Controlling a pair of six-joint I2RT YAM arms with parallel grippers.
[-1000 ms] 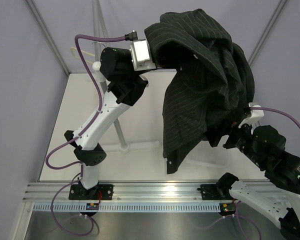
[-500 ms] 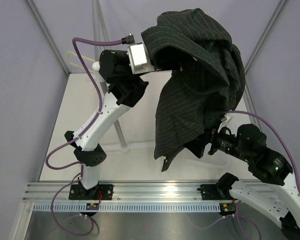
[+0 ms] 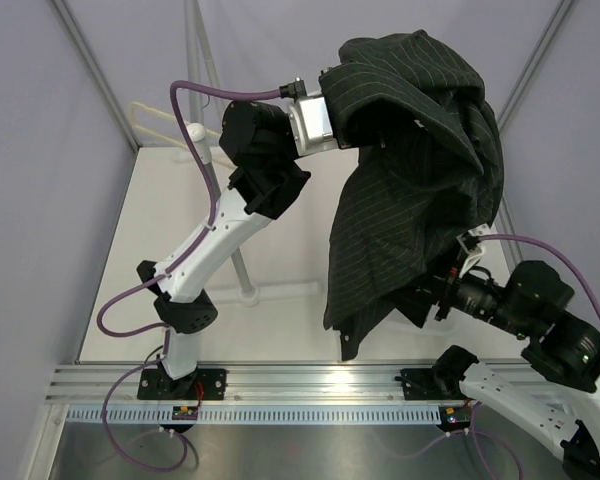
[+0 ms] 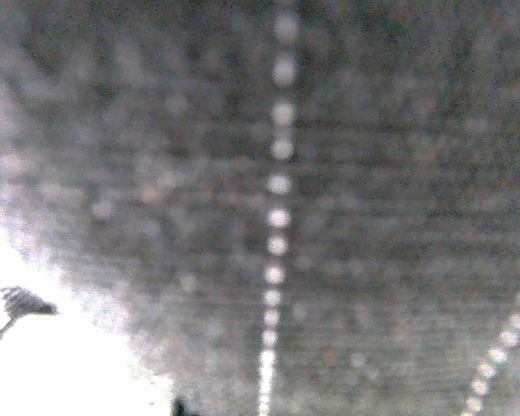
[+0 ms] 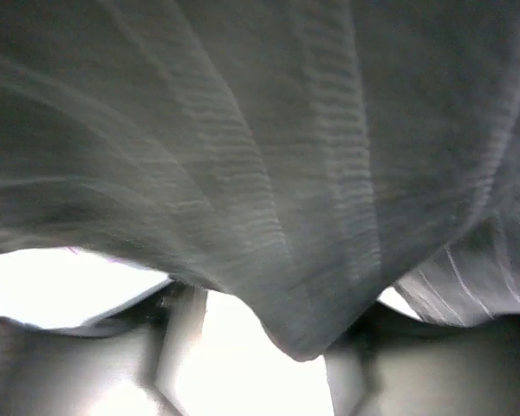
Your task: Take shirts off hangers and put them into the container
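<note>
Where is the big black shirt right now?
In the top view, the black shirt hangs right of centre, draped from the raised left arm, its lower edge beside the right arm.

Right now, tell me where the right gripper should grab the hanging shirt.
Grip the lower hanging fold of the shirt, coming from the right. The cloth droops free there, and a fold tip dips between the fingers of the right gripper.

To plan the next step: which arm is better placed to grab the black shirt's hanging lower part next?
Right. The right gripper sits at the shirt's lower folds; the left gripper is busy holding it high.
</note>
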